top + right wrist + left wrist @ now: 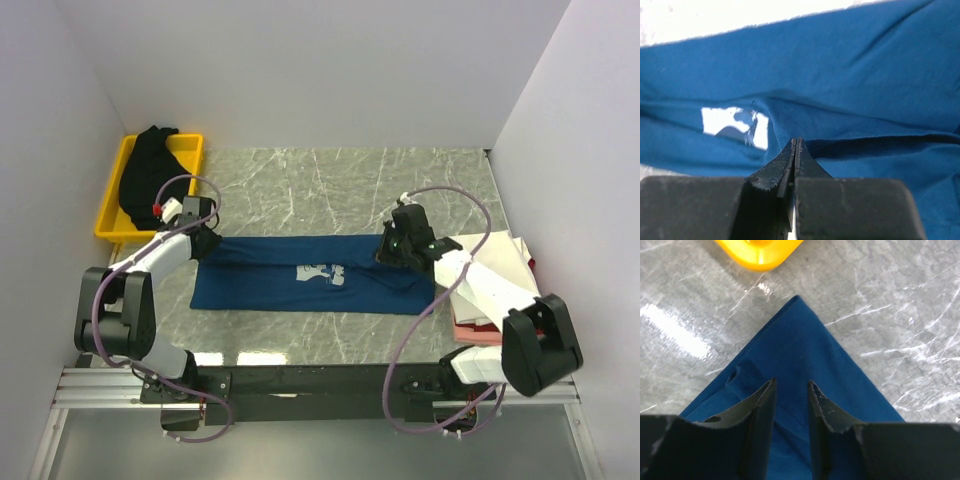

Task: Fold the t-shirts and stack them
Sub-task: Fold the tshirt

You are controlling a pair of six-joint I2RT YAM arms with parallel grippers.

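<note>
Two claws at the ends of the blue shirt, folded into a long strip mid-frame on the marble table, pale print up. Left claw at the shirt's left corner: fingers apart, blue cloth showing in the gap. Right claw at the right end: tips pressed together at a ridge of cloth, can't tell if any is pinched. Black shirt in the yellow tray, upper left. Folded pile, white over pink, right edge.

Robotics lab cell: white panels are boxing in a marble-patterned table, a left arm and a right arm are standing on a rail at the table's near edge, a yellow bin sitting at its far-left corner.
</note>
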